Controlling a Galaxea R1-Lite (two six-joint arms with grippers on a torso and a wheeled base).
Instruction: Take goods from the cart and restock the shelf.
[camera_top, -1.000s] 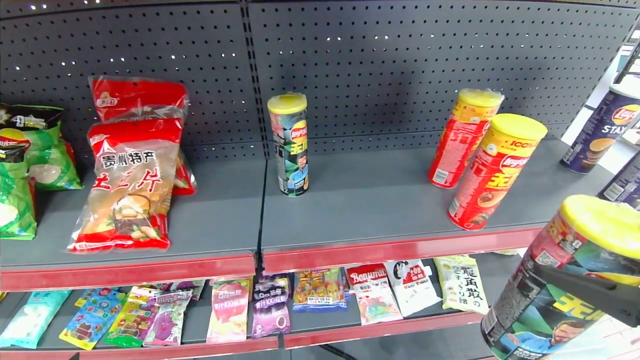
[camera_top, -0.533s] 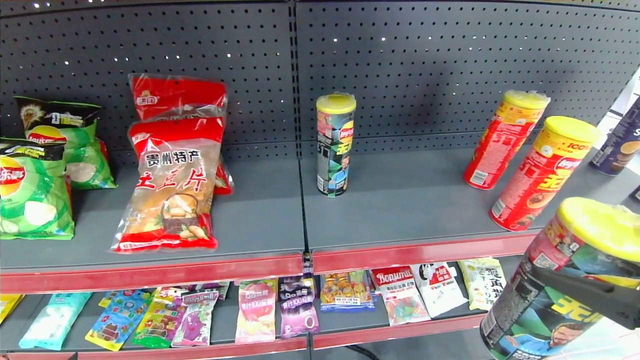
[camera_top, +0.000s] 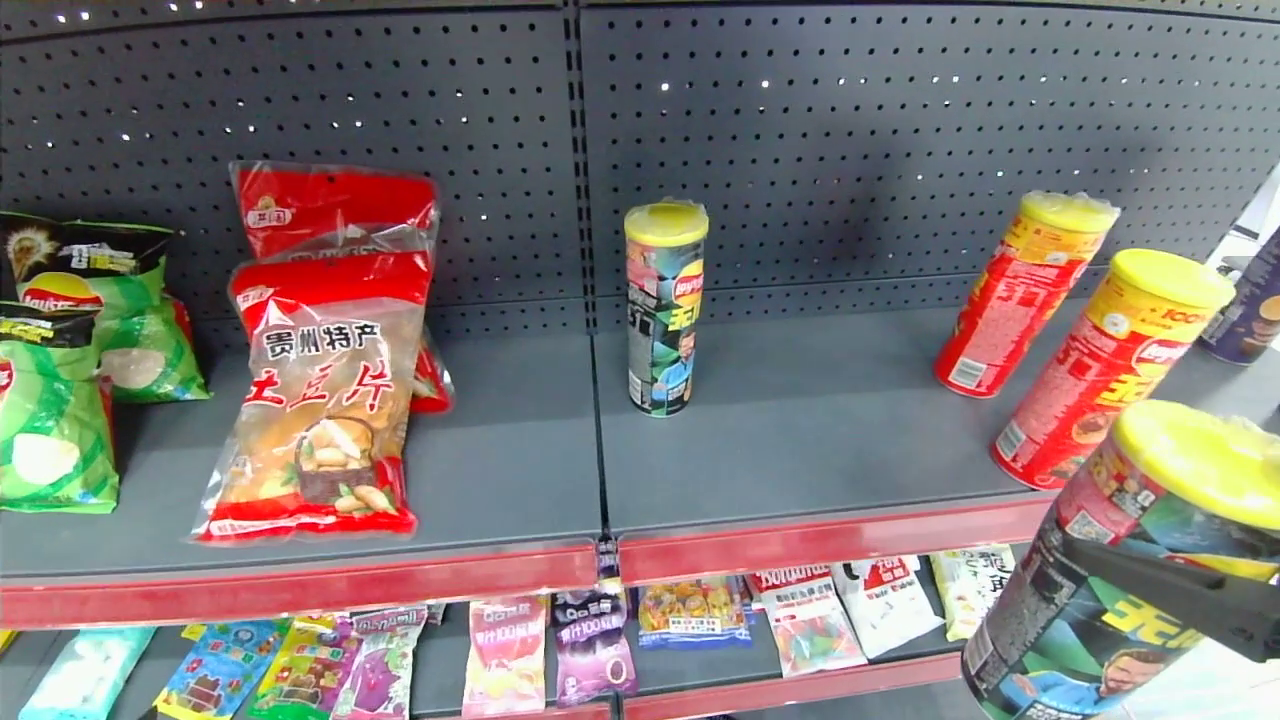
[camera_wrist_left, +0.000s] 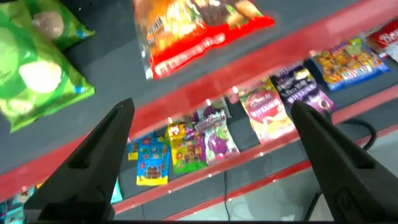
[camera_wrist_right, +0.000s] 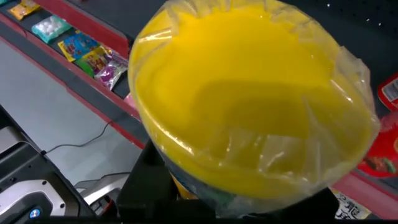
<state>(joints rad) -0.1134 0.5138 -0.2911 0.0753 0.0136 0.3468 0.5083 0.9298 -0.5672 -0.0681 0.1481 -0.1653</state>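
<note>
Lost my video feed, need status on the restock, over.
Right tool shut on chip can, held before the shelf. Left tool open, empty. Red can stands closest ahead.

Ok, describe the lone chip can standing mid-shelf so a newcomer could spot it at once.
Find the upper grey shelf with its red front edge. Just right of the seam between its two panels, a yellow-lidded chip can stands upright alone. Unlike the two red cans farther right, its wrap is dark with blue and green pictures.
</note>
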